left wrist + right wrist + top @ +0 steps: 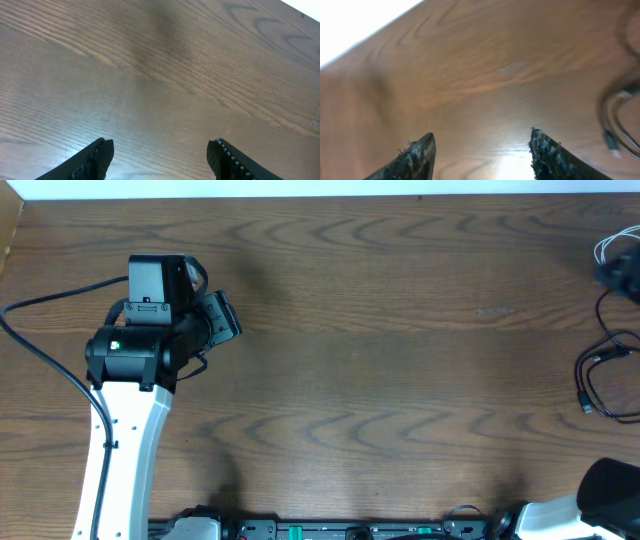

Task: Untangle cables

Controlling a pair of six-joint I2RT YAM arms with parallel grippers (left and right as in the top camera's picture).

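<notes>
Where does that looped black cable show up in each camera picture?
Overhead: black cable at the far right edge, about mid-height.
Left wrist: not in it.
Right wrist: blurred, at the right edge.
Shared landmark: the wood-grain table, seen in all three.

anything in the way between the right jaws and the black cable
Nothing visible does. The right jaws stand open and empty, and only bare table lies between them and the black cable, which loops off to the right in the wrist view.
</notes>
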